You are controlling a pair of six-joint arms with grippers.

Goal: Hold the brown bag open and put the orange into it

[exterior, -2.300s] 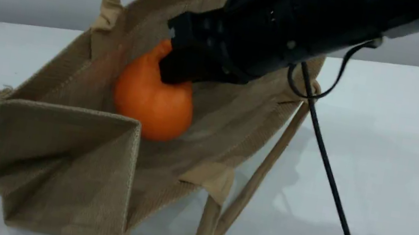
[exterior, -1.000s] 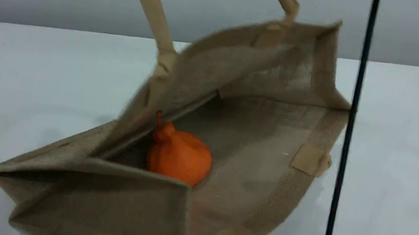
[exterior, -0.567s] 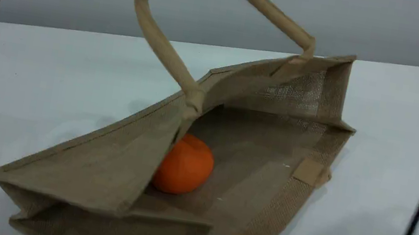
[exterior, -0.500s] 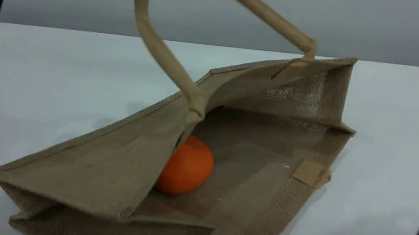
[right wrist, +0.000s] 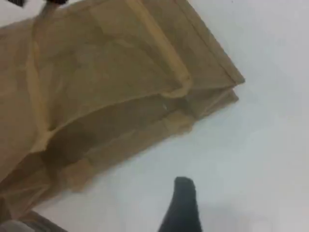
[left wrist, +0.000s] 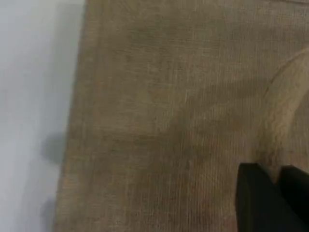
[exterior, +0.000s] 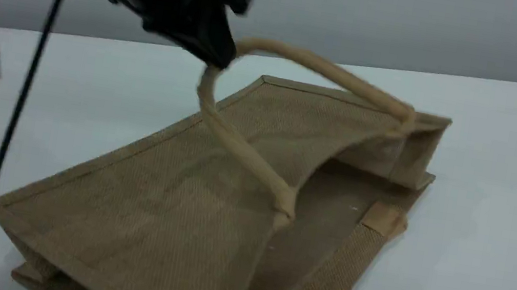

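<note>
At ten o'clock in the scene view, my left gripper (exterior: 217, 58) pinches the handle (exterior: 237, 147) above the brown bag (exterior: 151, 200); I see no orange, so I judge it inside.
Left wrist view: jaws clenched on that strap. Right wrist view: right gripper (right wrist: 183, 203) released over bare table (right wrist: 270, 145), bag at ten o'clock. Next: let go.

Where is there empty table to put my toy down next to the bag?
The white table is bare right of the brown bag, out to the picture's edge, and behind it along the grey wall. Left is tighter: the left gripper grips the handle and cables hang there.
</note>
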